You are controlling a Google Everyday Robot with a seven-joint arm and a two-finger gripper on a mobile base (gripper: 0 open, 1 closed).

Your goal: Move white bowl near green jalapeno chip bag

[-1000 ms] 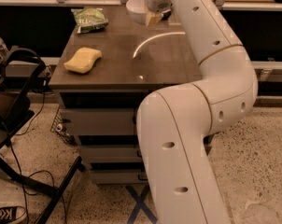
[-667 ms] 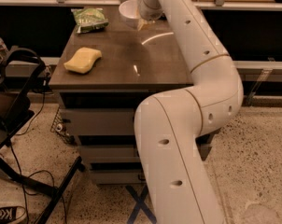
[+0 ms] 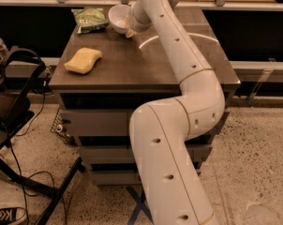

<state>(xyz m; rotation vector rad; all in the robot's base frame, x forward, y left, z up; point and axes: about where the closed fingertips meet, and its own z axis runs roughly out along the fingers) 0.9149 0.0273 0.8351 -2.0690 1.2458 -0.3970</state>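
One white bowl point(image 3: 117, 16) sits at the far edge of the dark table point(image 3: 146, 64), tilted so that its opening faces forward, just to the right of the one green jalapeno chip bag point(image 3: 90, 20); whether the two touch cannot be told. The gripper point(image 3: 129, 26) is at the bowl's right rim, at the table's far side, clamped on that rim and holding the bowl at a slant. The bag lies flat at the far left corner, and its pale lettering is too small to read. One yellow sponge point(image 3: 83, 60) lies nearer on the left side, well apart from the bag and the bowl. On the floor are one blue tape cross point(image 3: 139, 205) and one black-and-white sneaker point(image 3: 5, 215).
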